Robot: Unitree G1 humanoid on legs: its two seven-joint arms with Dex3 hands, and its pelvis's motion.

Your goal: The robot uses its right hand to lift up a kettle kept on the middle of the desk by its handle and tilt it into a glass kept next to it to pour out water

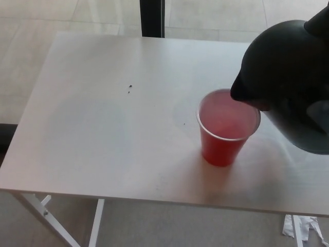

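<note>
The black kettle [288, 82] fills the upper right of the frame, lifted off the counter [103, 128] and tipped so its spout [241, 92] hangs over the far right rim of the red cup [226, 128]. That placement makes sense for pouring: the spout sits above the cup's mouth rather than beside it, so whatever leaves it should drop inside. No stream can be made out, and the cup's pale inside is too blurred to show whether water is in it. The cup stands upright right of centre, close to the kettle's body, which keeps the tilt short. The right robot hand cannot be seen clearly; the dark shape at the top right corner may be part of it, so whether its fingers close on the handle I cannot tell. The left robot hand is out of the frame
</note>
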